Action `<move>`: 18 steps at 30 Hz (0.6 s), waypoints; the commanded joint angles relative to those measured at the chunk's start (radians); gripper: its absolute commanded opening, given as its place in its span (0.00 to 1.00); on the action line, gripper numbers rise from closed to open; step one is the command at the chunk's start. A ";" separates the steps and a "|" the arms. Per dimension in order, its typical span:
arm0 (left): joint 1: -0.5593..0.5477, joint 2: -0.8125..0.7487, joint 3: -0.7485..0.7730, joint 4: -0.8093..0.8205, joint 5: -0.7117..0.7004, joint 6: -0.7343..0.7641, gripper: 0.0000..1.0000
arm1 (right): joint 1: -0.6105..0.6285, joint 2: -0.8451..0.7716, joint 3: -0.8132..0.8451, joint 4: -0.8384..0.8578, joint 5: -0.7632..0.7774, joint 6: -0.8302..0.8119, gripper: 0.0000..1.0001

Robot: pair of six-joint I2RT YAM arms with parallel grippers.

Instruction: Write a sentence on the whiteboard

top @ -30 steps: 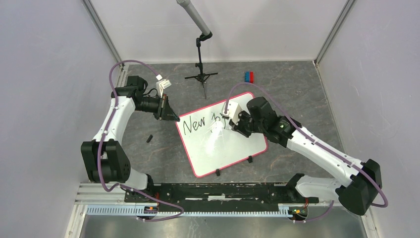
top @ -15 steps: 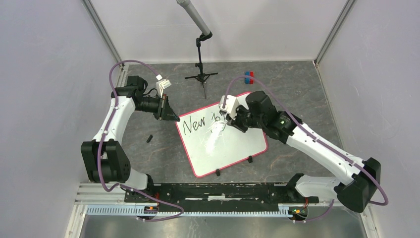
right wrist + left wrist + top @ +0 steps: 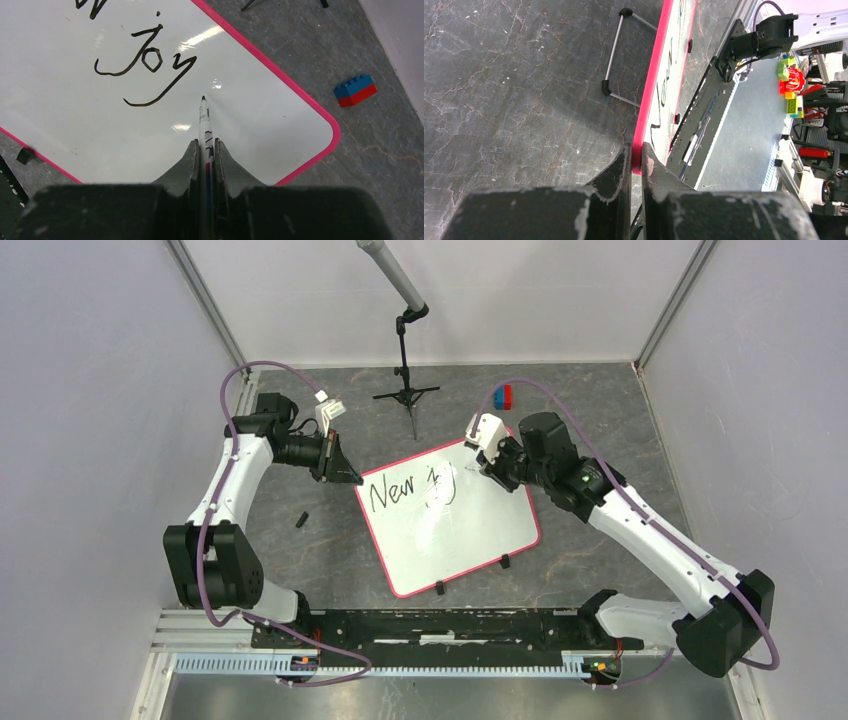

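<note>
Whiteboard [image 3: 460, 540] near tripod [image 3: 407, 395], blue-red brick [image 3: 502, 395], small black piece [image 3: 300, 519].

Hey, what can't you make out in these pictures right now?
Right wrist view: top edge cuts off the first word on the whiteboard; only "joy" shows.
Left wrist view: board seen edge-on, the sentence unreadable.
Top view: letters after "New" too small.
Whether the marker tip touches: unclear.

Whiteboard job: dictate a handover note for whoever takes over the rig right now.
Left gripper: shut on the whiteboard's pink rim at its left corner.
Right gripper: shut on a marker, tip just right of the last letter; contact with the board unclear.
Done: the sentence reads "New joy" so far.
Left: the remaining words, since this does not look like a full sentence yet.
</note>
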 commanded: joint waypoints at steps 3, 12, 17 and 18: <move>-0.028 0.002 -0.015 -0.006 -0.008 0.034 0.02 | -0.006 0.019 0.026 0.034 -0.003 -0.010 0.00; -0.028 0.004 -0.015 -0.007 -0.007 0.036 0.02 | -0.006 0.024 0.058 0.031 -0.039 -0.004 0.00; -0.028 0.005 -0.015 -0.006 -0.007 0.037 0.02 | -0.007 0.028 0.073 0.028 -0.050 0.001 0.00; -0.028 0.004 -0.014 -0.006 -0.008 0.036 0.02 | -0.006 0.027 0.074 0.025 -0.052 0.001 0.00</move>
